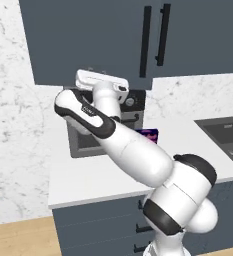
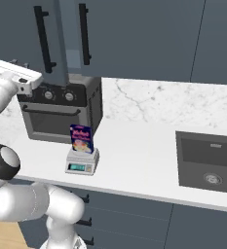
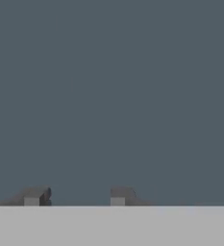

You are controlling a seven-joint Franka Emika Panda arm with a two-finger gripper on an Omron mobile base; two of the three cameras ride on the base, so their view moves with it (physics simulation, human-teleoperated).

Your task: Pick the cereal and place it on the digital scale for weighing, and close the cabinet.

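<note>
While cereal (image 2: 81, 138) tops scale (image 2: 82, 164) in rt view, end effector (image 3: 75, 196) gapes empty.

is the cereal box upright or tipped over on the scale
Upright. In the right base view the cereal stands on its bottom edge on the digital scale, with its front facing the camera.

The small upright dark blue cereal box (image 2: 81, 138) carries pink lettering and a multicoloured bowl picture, and the light grey squarish digital scale (image 2: 82, 164) has a teal display. The flat-doored wall cabinet (image 2: 144, 34) is dark slate-blue with black vertical bar handles (image 2: 84, 33), above a white, grey-veined marble wall (image 2: 163, 104). The toaster oven (image 2: 61, 113) is black and grey, the countertop (image 2: 134, 160) plain white and the sink (image 2: 207, 160) dark grey.
</note>
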